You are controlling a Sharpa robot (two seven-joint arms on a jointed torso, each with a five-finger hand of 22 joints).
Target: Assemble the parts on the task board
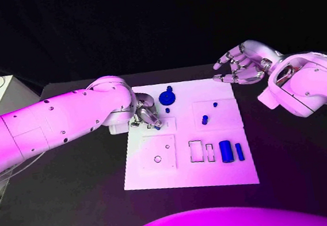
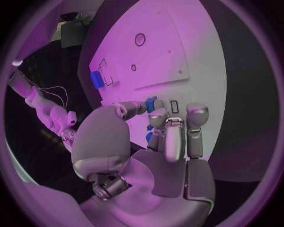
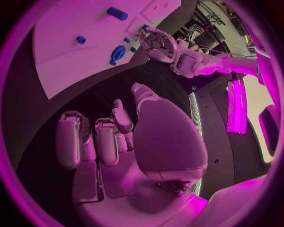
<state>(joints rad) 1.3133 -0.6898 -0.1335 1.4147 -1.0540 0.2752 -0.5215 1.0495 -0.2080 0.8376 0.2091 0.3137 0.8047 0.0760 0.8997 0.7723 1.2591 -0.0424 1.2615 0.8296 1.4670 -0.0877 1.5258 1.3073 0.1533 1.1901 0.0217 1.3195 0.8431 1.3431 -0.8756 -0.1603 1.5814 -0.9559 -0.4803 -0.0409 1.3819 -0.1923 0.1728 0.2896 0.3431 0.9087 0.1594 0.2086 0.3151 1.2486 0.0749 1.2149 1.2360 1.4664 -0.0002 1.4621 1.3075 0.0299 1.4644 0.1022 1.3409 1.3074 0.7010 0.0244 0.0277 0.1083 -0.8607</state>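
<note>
the left hand sits over the task board near its far left corner, fingers curled down on a small blue part; whether it grips or only touches it i cannot tell. the round blue part lies just beyond it, toward the far edge. the right hand hovers off the far right corner, fingers loosely curled, holding nothing.
</note>
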